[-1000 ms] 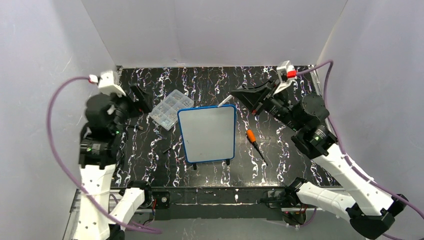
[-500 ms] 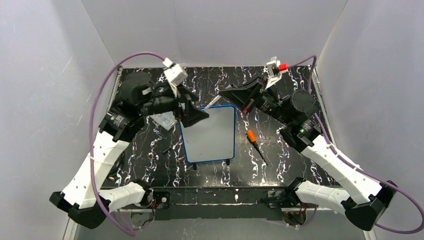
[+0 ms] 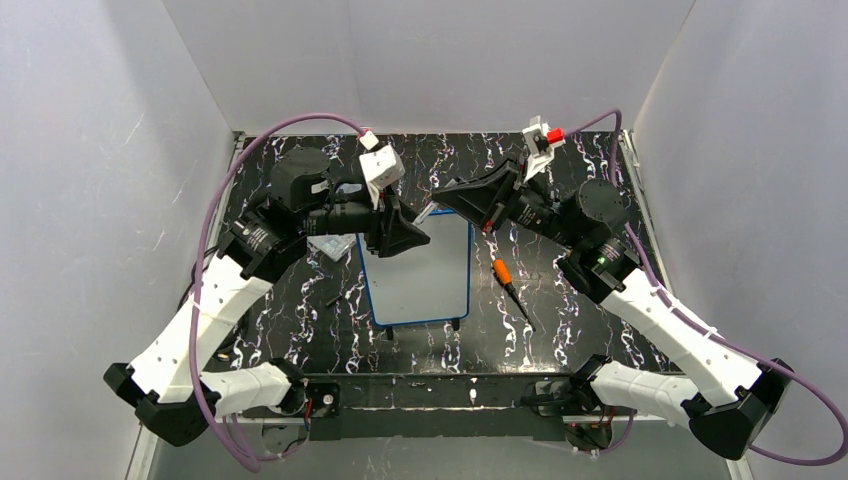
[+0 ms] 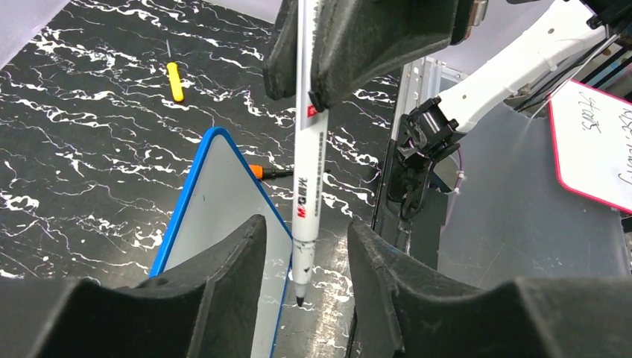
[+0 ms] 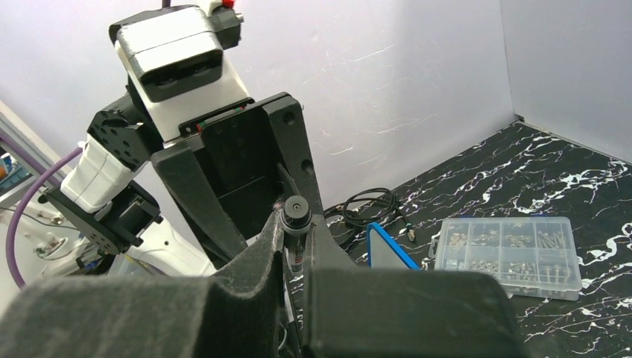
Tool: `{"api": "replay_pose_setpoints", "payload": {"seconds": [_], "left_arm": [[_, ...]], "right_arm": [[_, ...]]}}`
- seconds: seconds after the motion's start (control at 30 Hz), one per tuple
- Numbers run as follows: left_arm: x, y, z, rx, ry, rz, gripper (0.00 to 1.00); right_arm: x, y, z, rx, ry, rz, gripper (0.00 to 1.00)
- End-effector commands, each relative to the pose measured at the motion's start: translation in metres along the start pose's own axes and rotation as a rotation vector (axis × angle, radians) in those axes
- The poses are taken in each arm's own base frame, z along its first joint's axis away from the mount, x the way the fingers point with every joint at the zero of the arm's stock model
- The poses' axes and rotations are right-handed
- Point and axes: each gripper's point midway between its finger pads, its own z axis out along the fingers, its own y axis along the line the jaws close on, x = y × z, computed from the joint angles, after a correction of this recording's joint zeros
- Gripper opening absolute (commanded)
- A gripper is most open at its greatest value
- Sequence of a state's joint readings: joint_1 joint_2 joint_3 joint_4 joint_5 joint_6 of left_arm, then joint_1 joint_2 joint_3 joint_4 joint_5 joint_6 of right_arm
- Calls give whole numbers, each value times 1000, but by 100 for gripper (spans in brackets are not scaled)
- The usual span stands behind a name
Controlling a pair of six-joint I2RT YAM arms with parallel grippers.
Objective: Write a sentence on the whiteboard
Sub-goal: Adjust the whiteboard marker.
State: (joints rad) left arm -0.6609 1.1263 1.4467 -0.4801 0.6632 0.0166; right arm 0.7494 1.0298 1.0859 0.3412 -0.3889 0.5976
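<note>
**Marker pinched by the right arm, left fingers closing around it**

In the top view the right gripper (image 3: 447, 198) is clamped on a white marker (image 3: 428, 211), just above the centre of the frame. My left wrist view shows that marker hanging nearly upright, tip down. Its barrel is squeezed between the right arm's 2 black pads (image 4: 373, 45) at the top of the frame.

The left gripper (image 3: 420, 240) is partly open and closing. Its 2 fingers (image 4: 216, 291) stand on either side of the marker's lower end, apart from it.

The whiteboard (image 3: 420, 270) stands tilted on the black marbled table (image 3: 560, 330) in the middle of the top view. Both grippers meet above its far edge.

An orange-handled screwdriver (image 3: 508, 282) lies just right of the board. A clear compartment box (image 5: 510, 257) of small parts sits at the lower right of the right wrist view. A yellow-handled screwdriver (image 4: 174, 80) lies at the upper left of the left wrist view. At that view's right edge, off the table, is a red-framed board (image 4: 596, 142) with handwriting I cannot read.
</note>
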Motion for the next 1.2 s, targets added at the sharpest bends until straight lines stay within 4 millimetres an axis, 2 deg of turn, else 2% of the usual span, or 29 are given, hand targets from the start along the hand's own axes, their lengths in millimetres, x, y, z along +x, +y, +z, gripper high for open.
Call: {"api": "replay_pose_setpoints", "payload": {"seconds": [0.0, 0.03, 0.1, 0.2, 0.27, 0.33, 0.4, 0.43, 0.5, 0.57, 0.73, 0.83, 1.0, 1.17], "left_arm": [[-10, -10, -1, 44, -11, 34, 41], [-10, -11, -1, 52, -11, 34, 40], [-9, -16, 1, 80, -7, 32, 28], [-2, -19, 2, 102, 6, 28, 3], [7, -18, 1, 95, 18, 30, 0], [22, -17, -1, 83, 45, 25, 0], [39, -19, -4, 87, 88, 5, 0], [48, -21, -5, 98, 112, -5, 0], [62, -29, -8, 136, 152, -34, 0], [73, -39, -12, 174, 180, -55, 0], [85, -63, -18, 286, 225, -104, 0], [92, -72, -20, 320, 275, -109, 0], [112, -65, -20, 274, 400, -130, 0], [116, -70, -18, 290, 417, -124, 0]], "right_arm": [[-5, 11, 1, -40, -6, -10, 1], [-4, 11, 1, -41, 0, -6, 1], [-1, 10, 0, -40, 9, 1, 1], [5, 7, -2, -21, 29, 11, 1], [11, 1, -5, 12, 49, 18, 2], [17, -9, -11, 73, 61, 28, 20], [21, -13, -18, 110, 72, 37, 49], [23, -12, -21, 116, 79, 40, 60], [22, -8, -27, 120, 99, 41, 72], [29, -7, -32, 136, 164, 42, 79], [57, -2, -39, 122, 390, 80, 81], [73, 11, -44, 50, 518, 136, 79], [94, 33, -52, -81, 640, 259, 72], [116, 33, -61, -92, 709, 317, 63]]}}
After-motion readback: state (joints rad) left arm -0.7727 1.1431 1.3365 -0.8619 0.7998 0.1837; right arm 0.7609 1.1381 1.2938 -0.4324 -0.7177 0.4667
